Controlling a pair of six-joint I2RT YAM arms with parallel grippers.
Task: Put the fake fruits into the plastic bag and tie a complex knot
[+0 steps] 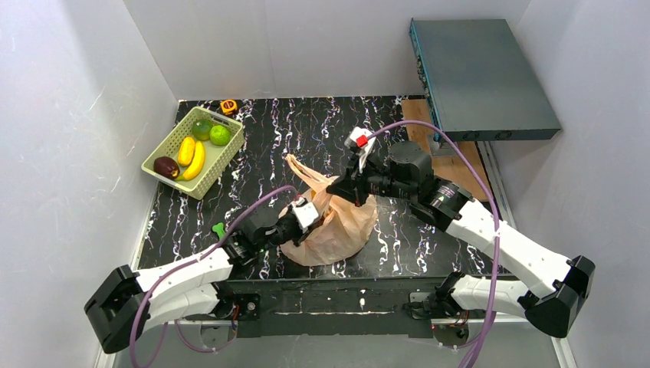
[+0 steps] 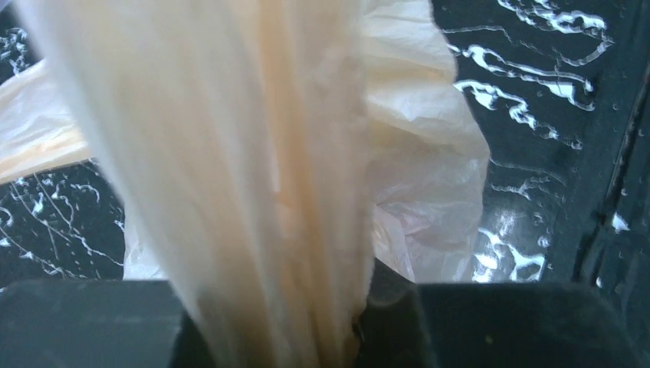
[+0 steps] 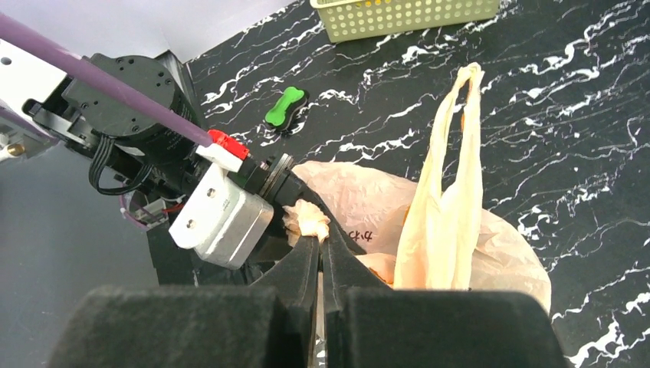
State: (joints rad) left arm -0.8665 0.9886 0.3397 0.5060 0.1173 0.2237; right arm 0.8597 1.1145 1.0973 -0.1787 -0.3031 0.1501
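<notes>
The peach-tan plastic bag (image 1: 337, 230) lies bulging at the table's middle, with one handle loop (image 1: 303, 170) sticking up to the far left. My left gripper (image 1: 309, 217) is shut on bunched bag film (image 2: 253, 192), which stretches away from its jaws. My right gripper (image 1: 346, 188) is shut on a small tuft of the bag (image 3: 306, 218), right beside the left gripper. The other handle loop (image 3: 452, 176) stands free. Fake fruits lie in the green basket (image 1: 228, 153): bananas (image 1: 192, 157), limes (image 1: 220, 135) and a plum (image 1: 165, 166). No knot shows.
A green bone toy (image 1: 219, 229) lies by the left arm and also shows in the right wrist view (image 3: 283, 107). A small yellow object (image 1: 228, 106) sits behind the basket. A grey metal box (image 1: 483, 77) stands at the far right. White walls enclose the table.
</notes>
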